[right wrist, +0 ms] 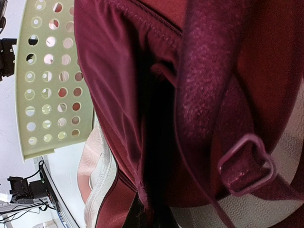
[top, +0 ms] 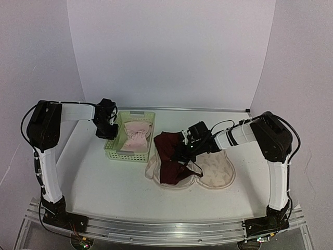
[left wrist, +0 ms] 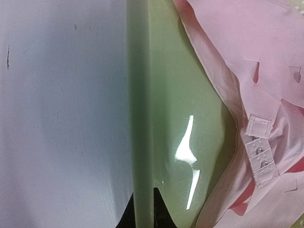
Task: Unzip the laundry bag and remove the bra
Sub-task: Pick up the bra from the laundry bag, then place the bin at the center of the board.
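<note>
- My left gripper (top: 106, 126) is in the left-middle of the top view, right at the left wall of the green basket (top: 112, 151).
- In the left wrist view the two dark fingertips show at the bottom edge, one on each side of that wall. The jaws are narrow and look pinched onto the basket.
- A pink garment (left wrist: 237, 57) fills the right side of that view, inside the basket, with a little hook-and-eye tab (left wrist: 260, 152) showing at right-middle.
- The bra (top: 169, 156) sits in the middle of the top view, just right of the basket. It's draped over the left part of the bag (top: 218, 172).
- The bag lies flat on the table (top: 104, 182), centre-right. Its printed cream fabric pokes out to the right of the bra and under its lower left edge.
- I can't tell if any of the bra is tucked inside the bag, and I can't see the zipper.
- My right gripper (top: 186, 150) is down on the bra's upper right part.
- The right wrist view is almost all maroon fabric, with a strap slider (right wrist: 247, 164) at lower right. The fabric bunches into a fold at the dark fingers at bottom centre, so the gripper looks clamped on the bra, though the tips are mostly hidden.
</note>
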Controlling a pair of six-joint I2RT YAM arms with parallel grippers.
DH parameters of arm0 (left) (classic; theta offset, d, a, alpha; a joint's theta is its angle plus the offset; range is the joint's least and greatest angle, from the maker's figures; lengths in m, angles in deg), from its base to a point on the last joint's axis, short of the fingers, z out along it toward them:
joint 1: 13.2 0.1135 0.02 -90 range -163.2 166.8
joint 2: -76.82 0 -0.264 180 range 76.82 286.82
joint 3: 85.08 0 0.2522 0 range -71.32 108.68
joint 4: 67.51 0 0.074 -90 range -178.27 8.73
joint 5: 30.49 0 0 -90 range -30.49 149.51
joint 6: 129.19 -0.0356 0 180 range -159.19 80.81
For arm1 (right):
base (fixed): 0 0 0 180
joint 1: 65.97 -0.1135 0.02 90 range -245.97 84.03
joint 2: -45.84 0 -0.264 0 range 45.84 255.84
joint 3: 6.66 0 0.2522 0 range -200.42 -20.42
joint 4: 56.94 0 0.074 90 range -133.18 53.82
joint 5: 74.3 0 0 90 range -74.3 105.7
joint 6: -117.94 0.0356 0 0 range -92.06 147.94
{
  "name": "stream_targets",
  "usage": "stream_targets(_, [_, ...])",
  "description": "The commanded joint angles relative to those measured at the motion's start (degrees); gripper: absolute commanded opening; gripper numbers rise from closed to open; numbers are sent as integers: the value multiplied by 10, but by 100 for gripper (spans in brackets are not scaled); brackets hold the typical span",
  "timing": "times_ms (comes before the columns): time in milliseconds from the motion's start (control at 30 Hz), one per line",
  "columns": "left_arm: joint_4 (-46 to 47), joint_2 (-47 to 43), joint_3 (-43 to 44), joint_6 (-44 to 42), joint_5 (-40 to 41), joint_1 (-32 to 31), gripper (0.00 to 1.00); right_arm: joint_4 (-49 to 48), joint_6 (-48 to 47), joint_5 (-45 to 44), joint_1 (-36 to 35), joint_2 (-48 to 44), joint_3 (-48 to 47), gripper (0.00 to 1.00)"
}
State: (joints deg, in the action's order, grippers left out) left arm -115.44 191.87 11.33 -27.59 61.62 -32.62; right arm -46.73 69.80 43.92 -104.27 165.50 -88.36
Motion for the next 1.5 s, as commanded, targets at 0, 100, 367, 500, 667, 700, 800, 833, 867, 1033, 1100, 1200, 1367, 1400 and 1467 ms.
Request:
stream_targets(0, [1, -17, -28, 6, 6, -14, 0, -42, 9, -3, -3, -61, 23, 0])
stream_targets(100, [7, -22, -38, 10, 4, -20, 0, -53, 15, -8, -3, -92, 40, 0])
stream_targets(367, [13, -32, -50, 15, 6, -42, 0, -66, 24, -30, -3, -174, 75, 0])
stream_targets(500, [19, -43, -68, 31, 0, -49, 0, -67, 28, -35, -3, -206, 80, 0])
stream_targets(667, [34, -55, -91, 58, -13, -64, 0, -71, 31, -38, -3, -242, 72, 0])
stream_targets(700, [37, -55, -94, 62, -12, -68, 0, -71, 32, -38, -3, -248, 66, 0])
stream_targets(800, [44, -48, -100, 74, -14, -76, 0, -71, 35, -37, -3, -263, 50, 0])
stream_targets(833, [45, -45, -102, 76, -13, -78, 0, -71, 35, -36, -4, -265, 42, 0])
stream_targets(867, [45, -43, -103, 78, -11, -78, 0, -71, 37, -34, -5, -267, 34, 0])
stream_targets(1033, [47, -48, -106, 84, -6, -79, 8, -71, 44, -35, -21, -262, -23, 0])
stream_targets(1100, [46, -57, -107, 87, -5, -79, 15, -71, 51, -37, -28, -251, -51, 0])
stream_targets(1200, [47, -71, -107, 90, -4, -79, 24, -71, 61, -44, -37, -228, -91, 0])
stream_targets(1367, [51, -93, -102, 98, -1, -79, 30, -70, 73, -60, -55, -184, -159, 0])
stream_targets(1400, [50, -98, -99, 97, 0, -80, 32, -70, 75, -61, -58, -175, -173, 0])
stream_targets(1467, [50, -111, -90, 94, 2, -79, 39, -70, 81, -63, -61, -156, -198, 0])
